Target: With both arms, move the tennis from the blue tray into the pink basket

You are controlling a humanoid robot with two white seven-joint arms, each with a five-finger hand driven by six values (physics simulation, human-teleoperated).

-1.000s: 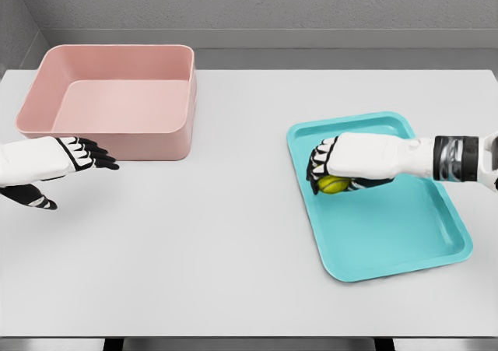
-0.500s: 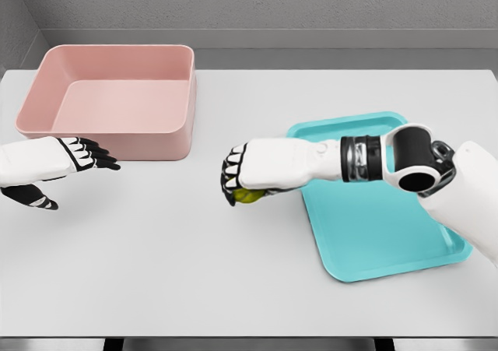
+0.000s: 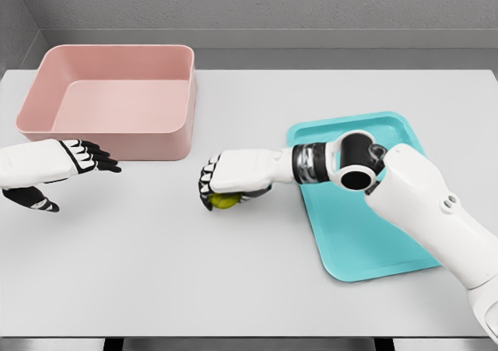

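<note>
The yellow-green tennis ball peeks out under my right hand, whose fingers are curled around it just above the white table, midway between tray and basket. The blue tray lies at the right with nothing in it, partly covered by my right forearm. The pink basket stands at the back left and holds nothing. My left hand hovers at the left edge, in front of the basket, fingers spread and holding nothing.
The white table runs to a front edge at the bottom of the view. A grey wall closes off the back.
My right hand has carried the ball off the tray and leftward across the table, lowering toward the surface. The left hand has stayed put.
</note>
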